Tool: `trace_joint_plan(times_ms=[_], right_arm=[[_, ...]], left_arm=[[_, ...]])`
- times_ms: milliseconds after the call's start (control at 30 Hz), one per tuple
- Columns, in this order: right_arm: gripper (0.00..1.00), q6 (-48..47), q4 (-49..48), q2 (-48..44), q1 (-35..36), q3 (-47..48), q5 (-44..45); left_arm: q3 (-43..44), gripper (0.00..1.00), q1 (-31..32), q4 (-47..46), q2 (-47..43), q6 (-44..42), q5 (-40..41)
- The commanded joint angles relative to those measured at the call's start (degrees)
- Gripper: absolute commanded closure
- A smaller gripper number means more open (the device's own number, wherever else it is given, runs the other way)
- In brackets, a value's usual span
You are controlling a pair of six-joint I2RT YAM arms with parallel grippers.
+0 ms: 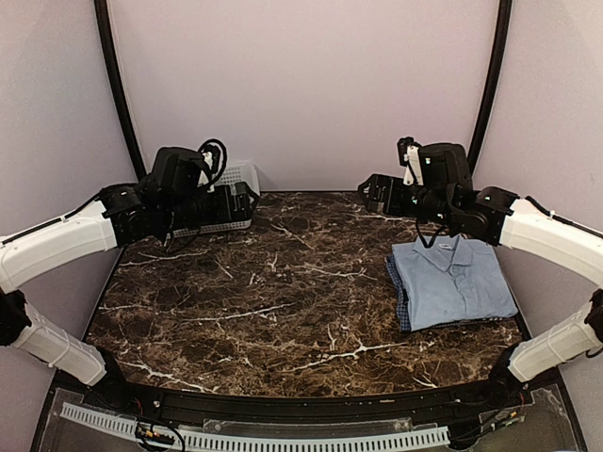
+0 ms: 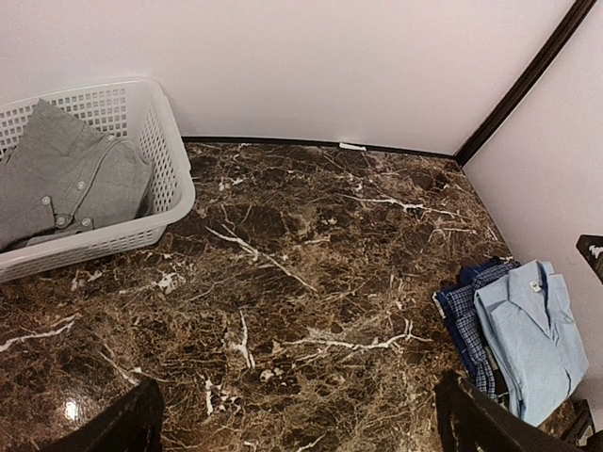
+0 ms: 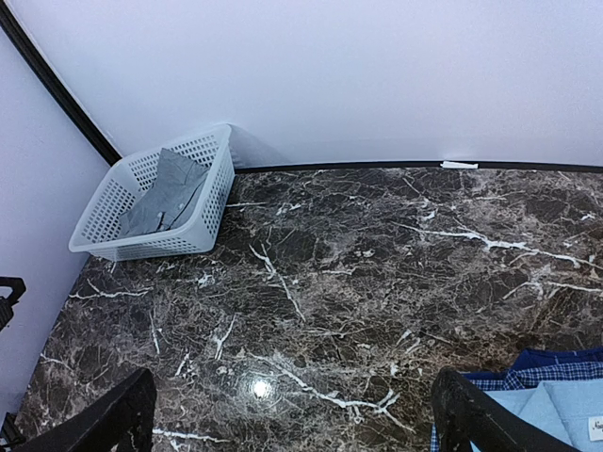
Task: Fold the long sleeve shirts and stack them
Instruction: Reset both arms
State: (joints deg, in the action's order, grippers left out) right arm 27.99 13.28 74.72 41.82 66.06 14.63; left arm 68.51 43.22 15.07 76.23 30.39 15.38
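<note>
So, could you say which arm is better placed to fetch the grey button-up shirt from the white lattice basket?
Left: the left gripper hangs by the white plastic lattice basket holding the grey button-up shirt; the right gripper sits opposite.

I can read no text, number, brand or sign in any of my three camera views. The nearest thing to a label is a small white tag point(image 2: 534, 285) inside the collar of the light blue shirt point(image 1: 454, 280), which lies folded on the right side of the bench point(image 1: 283, 301). Any printing on the tag is too small for me to make out. A short white strip point(image 3: 459, 165) sits at the back edge of the bench, and I cannot tell whether it carries any marking.
</note>
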Motion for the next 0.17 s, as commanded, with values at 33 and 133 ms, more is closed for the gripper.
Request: trace_joint_plan(times_ms=[33, 133], right_arm=[[0.02, 0.36, -1.94, -1.51, -0.33, -0.63, 0.56], [0.01, 0.84, -2.81, -2.21, -0.33, -1.41, 1.09]], left_arm=[[1.41, 0.01, -0.33, 0.8, -0.29, -0.42, -0.44], [1.43, 0.01, -0.33, 0.8, -0.24, -0.42, -0.43]])
